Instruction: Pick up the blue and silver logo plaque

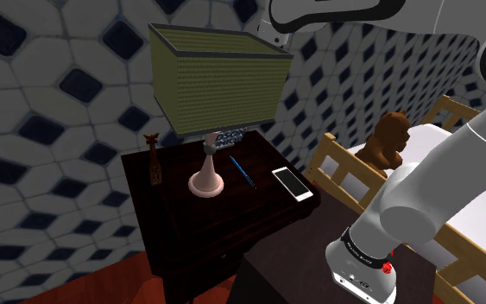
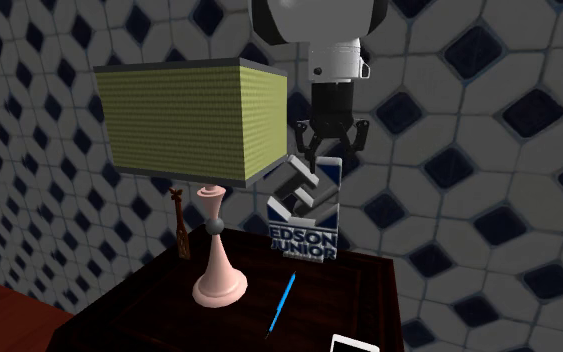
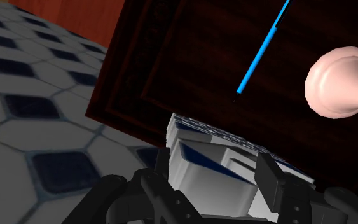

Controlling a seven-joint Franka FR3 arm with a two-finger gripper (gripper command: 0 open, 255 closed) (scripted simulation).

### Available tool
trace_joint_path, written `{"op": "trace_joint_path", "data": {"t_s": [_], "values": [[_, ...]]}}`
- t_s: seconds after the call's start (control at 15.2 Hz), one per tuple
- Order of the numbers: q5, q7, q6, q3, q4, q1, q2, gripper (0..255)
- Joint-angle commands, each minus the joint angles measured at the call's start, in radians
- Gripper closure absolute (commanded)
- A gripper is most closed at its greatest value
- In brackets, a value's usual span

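The dark nightstand (image 1: 180, 229) carries a green-shaded lamp (image 1: 218, 79). The blue and silver logo plaque (image 2: 305, 215) stands upright just behind the lamp. The gripper (image 2: 327, 152) is above the plaque, with its fingers open, not yet gripping it.

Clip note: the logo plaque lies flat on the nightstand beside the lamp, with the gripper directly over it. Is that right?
Not quite. The plaque stands upright on the nightstand, not flat, as the second exterior view shows. The rest is right: it is beside the lamp, with the gripper directly over it.
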Motion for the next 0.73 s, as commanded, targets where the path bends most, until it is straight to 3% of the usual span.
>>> {"op": "trace_joint_path", "data": {"t_s": [0.0, 0.46, 0.66], "values": [[0.0, 0.0, 0.001, 0.0, -0.001, 0.0, 0.001, 255], [0.0, 0.0, 0.001, 0.0, -0.001, 0.0, 0.001, 255], [0.001, 0.0, -0.039, 0.001, 0.038, 0.0, 0.0, 255]]}}
